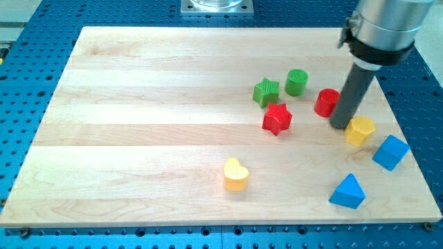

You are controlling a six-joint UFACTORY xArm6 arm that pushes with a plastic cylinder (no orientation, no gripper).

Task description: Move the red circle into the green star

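Note:
The red circle [326, 102] stands on the wooden board at the view's right. The green star [266, 91] lies to its left, with a gap between them. My tip [340, 125] rests on the board just right of and slightly below the red circle, touching or nearly touching its right side. The dark rod rises from the tip toward the view's top right and hides a little of the red circle's right edge.
A green circle [296, 81] sits right of the green star. A red star [277, 119] lies below the green star. A yellow hexagon [360, 130] is beside my tip. A blue block [390, 152], a blue triangle [347, 191] and a yellow heart [236, 174] lie lower.

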